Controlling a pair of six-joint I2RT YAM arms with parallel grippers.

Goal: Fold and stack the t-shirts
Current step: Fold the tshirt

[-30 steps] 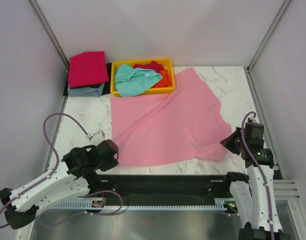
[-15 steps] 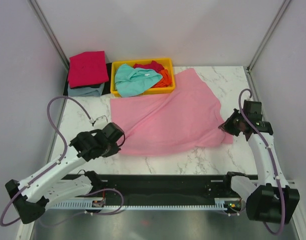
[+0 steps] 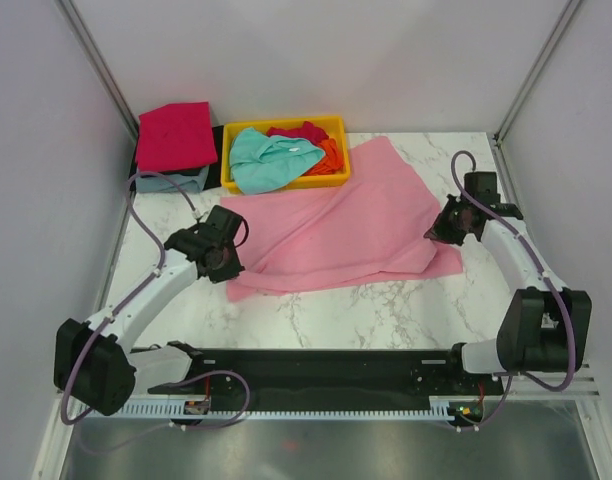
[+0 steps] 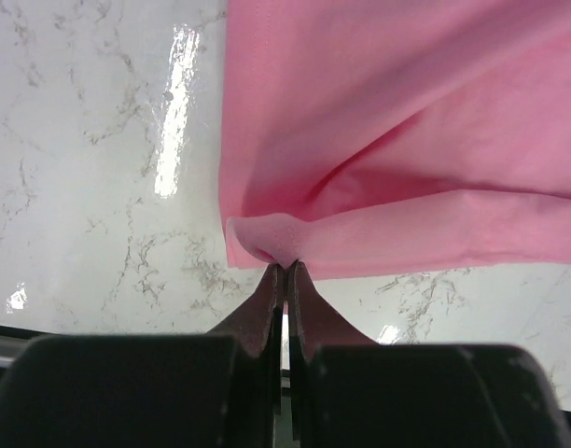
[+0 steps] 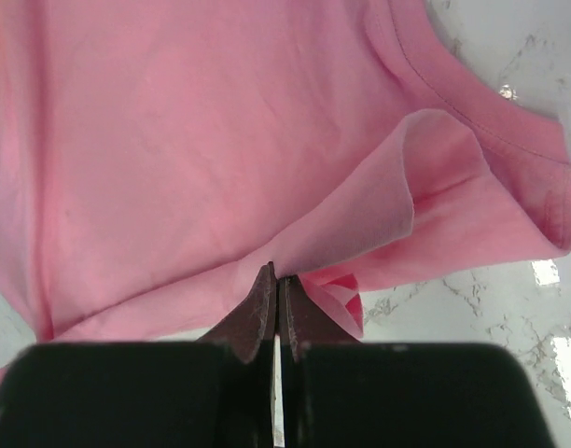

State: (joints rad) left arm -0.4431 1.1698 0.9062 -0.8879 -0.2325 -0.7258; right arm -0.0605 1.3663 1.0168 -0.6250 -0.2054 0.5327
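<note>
The marble tabletop (image 3: 386, 310) carries the pink tee (image 3: 356, 215), rumpled, with its near edge drawn up into folds. The left arm (image 3: 146, 295) and right arm (image 3: 521, 260) reach forward and low. The left gripper (image 4: 285, 268) is pinching the tee's near-left corner, and the right gripper (image 5: 275, 273) is pinching a fold at its right edge.

Tray (image 3: 332, 122) behind spread t-shirt (image 3: 356, 225), folded stack (image 3: 174, 138) left
</note>
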